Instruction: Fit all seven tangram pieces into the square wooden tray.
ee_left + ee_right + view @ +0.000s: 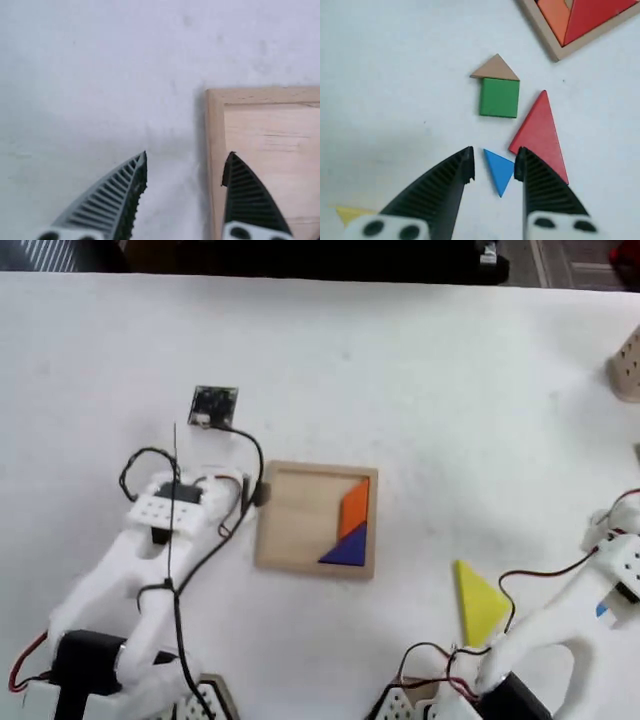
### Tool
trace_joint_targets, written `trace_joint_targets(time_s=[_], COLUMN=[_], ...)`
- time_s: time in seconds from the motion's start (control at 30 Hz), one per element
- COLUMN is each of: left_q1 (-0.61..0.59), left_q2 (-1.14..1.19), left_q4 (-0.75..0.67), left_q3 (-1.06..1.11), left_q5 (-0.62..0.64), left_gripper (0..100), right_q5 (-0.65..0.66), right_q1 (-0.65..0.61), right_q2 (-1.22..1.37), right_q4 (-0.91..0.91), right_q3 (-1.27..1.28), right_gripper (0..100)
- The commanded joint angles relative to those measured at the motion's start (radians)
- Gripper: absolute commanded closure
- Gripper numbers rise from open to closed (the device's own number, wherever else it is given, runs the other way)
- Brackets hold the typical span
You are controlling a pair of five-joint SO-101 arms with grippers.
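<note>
Standing spread apart, the two ribbed black fingers of the right gripper (495, 152) flank one small blue triangle (500, 170) lying flat on the white table (395, 75). Just beside it lies one long red triangle (540, 132). Farther out, one green square (499, 97) touches one tan triangle (495, 69). One yellow triangle (480, 600) sits near that arm. The left gripper (187, 156), also spread, straddles the rim of a square wooden tray (215, 150), pale and grained, which holds one orange piece (355, 508) and one dark blue piece (345, 548).
</note>
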Motion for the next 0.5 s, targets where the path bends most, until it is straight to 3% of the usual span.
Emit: trace_joint_targets(time_s=[0.0, 0.17, 0.47], left_q1=[-0.033, -0.033, -0.033], left_q2=[-0.038, -0.038, -0.038], left_q4=[-0.032, -0.032, -0.032], left_q3=[-0.009, -0.006, -0.006], left_q5=[-0.121, -0.143, -0.149], left_gripper=[75, 75, 75], right_q5=[0.044, 0.057, 0.057], right_q1=[0.056, 0.125, 0.111], right_q2=[0.053, 0.266, 0.604], right_q4=[0.002, 0.018, 0.156], right_q3=[-0.084, -0.264, -0.605], right_gripper=[86.5, 86.5, 86.5])
